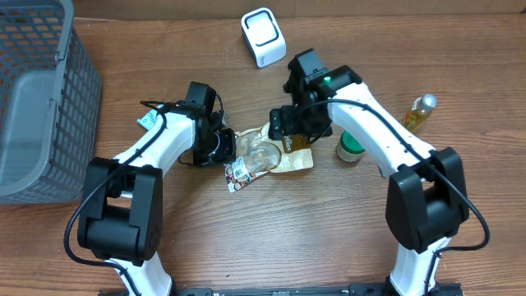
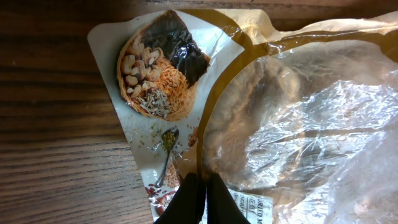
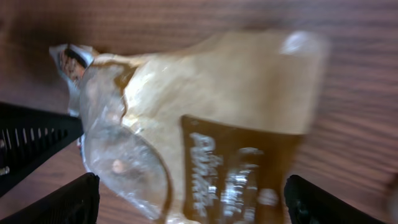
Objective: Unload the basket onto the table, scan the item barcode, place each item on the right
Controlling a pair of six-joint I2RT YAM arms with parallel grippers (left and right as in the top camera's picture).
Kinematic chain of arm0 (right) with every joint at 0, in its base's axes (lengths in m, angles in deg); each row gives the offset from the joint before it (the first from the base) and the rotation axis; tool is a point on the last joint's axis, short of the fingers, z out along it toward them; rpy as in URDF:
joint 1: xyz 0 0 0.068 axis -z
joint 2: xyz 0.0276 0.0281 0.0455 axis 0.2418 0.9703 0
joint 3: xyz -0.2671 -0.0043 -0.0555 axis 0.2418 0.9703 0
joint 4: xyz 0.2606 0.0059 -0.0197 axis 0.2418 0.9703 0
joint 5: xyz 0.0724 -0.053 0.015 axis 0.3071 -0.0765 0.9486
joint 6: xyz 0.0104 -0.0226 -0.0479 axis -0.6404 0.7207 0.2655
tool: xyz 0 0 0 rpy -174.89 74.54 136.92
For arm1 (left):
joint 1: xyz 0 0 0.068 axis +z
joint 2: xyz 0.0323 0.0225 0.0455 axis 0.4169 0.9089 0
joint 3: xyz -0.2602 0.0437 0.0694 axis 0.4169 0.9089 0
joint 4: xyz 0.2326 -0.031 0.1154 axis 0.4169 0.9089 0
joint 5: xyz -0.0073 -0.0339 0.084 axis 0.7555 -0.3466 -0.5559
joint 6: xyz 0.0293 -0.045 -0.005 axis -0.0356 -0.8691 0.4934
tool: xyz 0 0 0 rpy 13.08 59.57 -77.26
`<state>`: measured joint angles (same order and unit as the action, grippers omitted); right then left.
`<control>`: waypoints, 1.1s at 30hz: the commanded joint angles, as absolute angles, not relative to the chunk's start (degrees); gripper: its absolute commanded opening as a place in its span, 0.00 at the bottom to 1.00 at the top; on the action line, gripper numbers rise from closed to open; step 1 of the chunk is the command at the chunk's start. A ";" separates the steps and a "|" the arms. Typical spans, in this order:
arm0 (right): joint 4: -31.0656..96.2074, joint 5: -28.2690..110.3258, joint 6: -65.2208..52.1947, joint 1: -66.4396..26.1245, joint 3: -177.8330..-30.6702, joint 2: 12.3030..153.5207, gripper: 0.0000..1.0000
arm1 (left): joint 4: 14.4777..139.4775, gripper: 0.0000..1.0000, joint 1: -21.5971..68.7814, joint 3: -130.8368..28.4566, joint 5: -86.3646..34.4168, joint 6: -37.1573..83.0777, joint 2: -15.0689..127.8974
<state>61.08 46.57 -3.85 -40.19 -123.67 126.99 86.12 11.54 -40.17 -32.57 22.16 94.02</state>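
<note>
A gold and clear snack pouch [image 1: 275,154] lies flat on the wooden table between the two arms. In the left wrist view the pouch [image 2: 280,106] shows a picture of nuts and a clear window. My left gripper [image 1: 223,148] is at the pouch's left end, and its fingers [image 2: 200,190] are shut, pinching the film near a white label [image 2: 255,208]. My right gripper [image 1: 288,130] hovers over the pouch's right part [image 3: 217,124], jaws wide open [image 3: 202,205] and nothing between them. The white scanner [image 1: 263,37] stands at the back. No barcode shows.
A grey mesh basket [image 1: 37,99] fills the left side of the table. A small yellow bottle [image 1: 419,111] stands to the right of the right arm, and a green-capped jar stands inside the arm's bend. A small packet [image 1: 148,120] lies beside the left arm.
</note>
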 commanded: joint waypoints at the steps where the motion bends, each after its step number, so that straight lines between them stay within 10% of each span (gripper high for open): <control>1: 61.00 49.67 -4.87 -42.07 -122.93 128.87 0.92 | 85.95 0.04 11.49 -38.93 -34.52 23.41 94.17; 17: 51.55 59.88 -11.37 -46.40 -120.41 131.34 0.93 | 85.86 0.04 11.49 -38.93 -34.56 23.41 94.17; 33: 46.11 63.49 -12.59 -46.18 -120.37 132.89 0.65 | 85.82 0.04 11.49 -38.93 -36.03 23.39 94.17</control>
<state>46.59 62.48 -12.33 -45.89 -120.68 131.51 86.02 11.54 -39.82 -34.76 22.16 94.02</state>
